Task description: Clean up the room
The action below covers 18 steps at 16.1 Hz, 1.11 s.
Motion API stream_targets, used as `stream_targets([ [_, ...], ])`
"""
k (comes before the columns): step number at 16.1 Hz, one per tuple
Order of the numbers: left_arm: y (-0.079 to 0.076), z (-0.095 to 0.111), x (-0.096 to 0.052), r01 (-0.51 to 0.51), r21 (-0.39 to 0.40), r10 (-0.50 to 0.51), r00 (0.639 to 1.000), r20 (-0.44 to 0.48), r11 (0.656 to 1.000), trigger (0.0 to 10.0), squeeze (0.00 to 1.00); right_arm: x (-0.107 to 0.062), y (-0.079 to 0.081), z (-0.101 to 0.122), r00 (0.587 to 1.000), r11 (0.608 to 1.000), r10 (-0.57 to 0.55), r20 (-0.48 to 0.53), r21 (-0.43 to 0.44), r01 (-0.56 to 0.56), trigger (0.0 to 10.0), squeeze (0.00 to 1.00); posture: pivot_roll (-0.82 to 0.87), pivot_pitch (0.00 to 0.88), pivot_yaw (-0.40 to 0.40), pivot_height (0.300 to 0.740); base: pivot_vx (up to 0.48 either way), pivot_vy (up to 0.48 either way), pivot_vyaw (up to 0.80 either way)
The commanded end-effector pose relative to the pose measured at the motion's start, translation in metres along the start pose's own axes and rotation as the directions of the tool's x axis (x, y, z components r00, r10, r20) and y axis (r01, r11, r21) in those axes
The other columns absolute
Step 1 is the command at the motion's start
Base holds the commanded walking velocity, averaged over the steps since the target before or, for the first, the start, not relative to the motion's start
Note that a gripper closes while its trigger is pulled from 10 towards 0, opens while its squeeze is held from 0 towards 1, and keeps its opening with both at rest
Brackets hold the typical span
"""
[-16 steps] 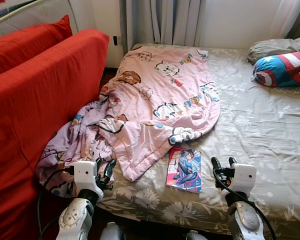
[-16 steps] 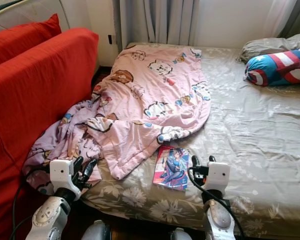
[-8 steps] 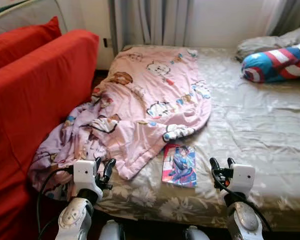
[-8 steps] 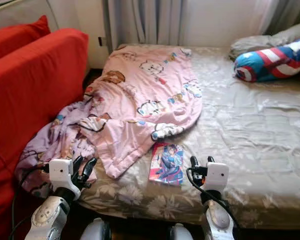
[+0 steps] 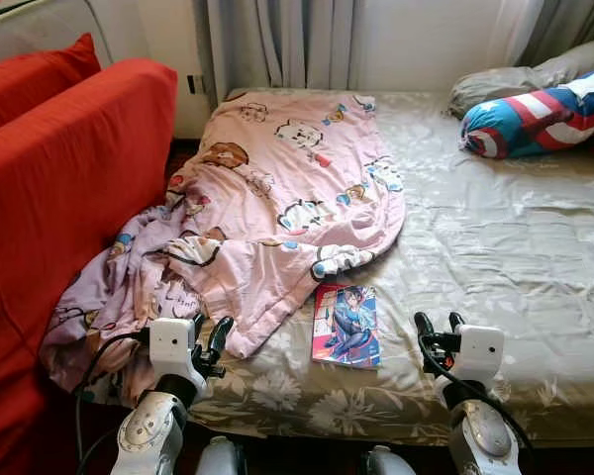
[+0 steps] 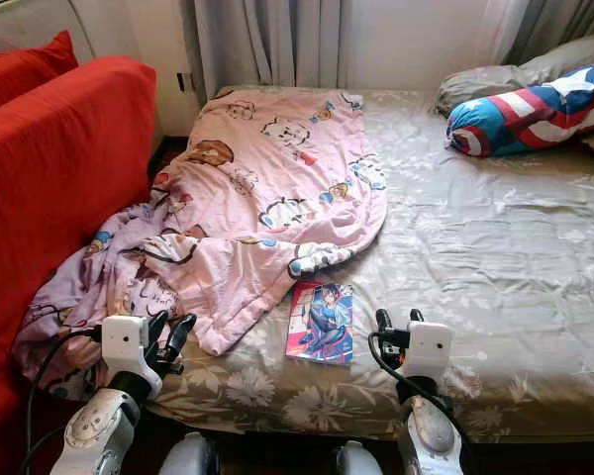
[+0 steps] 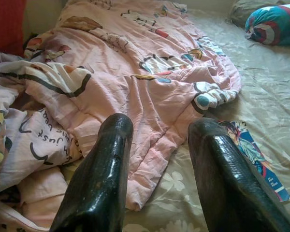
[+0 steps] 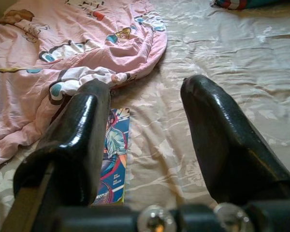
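Both grippers hovering at the near bed (image 5: 495,247) edge, jaws wide, gripping nothing: left gripper (image 5: 207,331) beside the pink blanket (image 5: 277,198), right gripper (image 5: 436,324) just right of the comic book (image 5: 346,326) lying flat.

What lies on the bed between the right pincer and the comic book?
Only bare floral bedsheet separates the right pincer from the comic book, as the left eye view shows.

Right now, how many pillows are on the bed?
2: a striped star pillow at the bed's far right corner, and a grey pillow just behind it. More could hide under the pink blanket.
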State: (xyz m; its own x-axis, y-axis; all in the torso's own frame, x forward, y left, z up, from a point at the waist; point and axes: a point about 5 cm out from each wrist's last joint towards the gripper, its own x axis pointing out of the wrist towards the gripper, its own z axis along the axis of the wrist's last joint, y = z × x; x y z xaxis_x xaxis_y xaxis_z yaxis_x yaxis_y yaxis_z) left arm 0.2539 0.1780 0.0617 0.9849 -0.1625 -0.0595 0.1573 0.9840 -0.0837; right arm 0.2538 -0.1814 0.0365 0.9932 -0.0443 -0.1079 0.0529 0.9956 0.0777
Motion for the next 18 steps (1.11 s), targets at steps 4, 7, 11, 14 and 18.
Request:
stream_targets([
  [4,-0.0004,0.0016,-0.0013,0.006,-0.006,-0.006,1.0,-0.003,1.0,10.0,0.0,-0.0012,0.0015,-0.0026,1.0,1.0,0.008,-0.014,0.001,-0.008,10.0,0.0,-0.03,0.076,-0.009,0.647,0.0,0.0,0.0],
  [7,-0.0009,0.0021,-0.001,0.007,-0.008,-0.007,1.0,-0.001,1.0,10.0,0.0,-0.0013,0.0005,-0.0037,1.0,1.0,0.012,-0.022,-0.009,-0.012,10.0,0.0,-0.03,0.074,-0.009,0.647,0.0,0.0,0.0],
  [11,-0.0014,0.0029,-0.0006,0.01,-0.008,-0.01,1.0,0.003,1.0,10.0,0.0,-0.0007,0.0009,-0.0027,1.0,1.0,0.01,-0.014,-0.002,-0.01,10.0,0.0,-0.03,0.068,-0.008,0.647,0.0,0.0,0.0],
  [14,-0.0018,0.003,-0.0006,0.009,-0.008,-0.008,1.0,0.007,1.0,10.0,0.0,-0.0003,0.0008,-0.0019,1.0,1.0,0.011,-0.011,0.0,-0.011,10.0,0.0,-0.03,0.067,-0.008,0.647,0.0,0.0,0.0],
  [18,-0.0016,0.0049,-0.0002,0.003,-0.008,-0.003,1.0,0.022,1.0,10.0,0.0,0.0002,0.0006,-0.0032,1.0,1.0,0.011,-0.018,-0.003,-0.011,10.0,0.0,-0.03,0.07,-0.009,0.647,0.0,0.0,0.0],
])
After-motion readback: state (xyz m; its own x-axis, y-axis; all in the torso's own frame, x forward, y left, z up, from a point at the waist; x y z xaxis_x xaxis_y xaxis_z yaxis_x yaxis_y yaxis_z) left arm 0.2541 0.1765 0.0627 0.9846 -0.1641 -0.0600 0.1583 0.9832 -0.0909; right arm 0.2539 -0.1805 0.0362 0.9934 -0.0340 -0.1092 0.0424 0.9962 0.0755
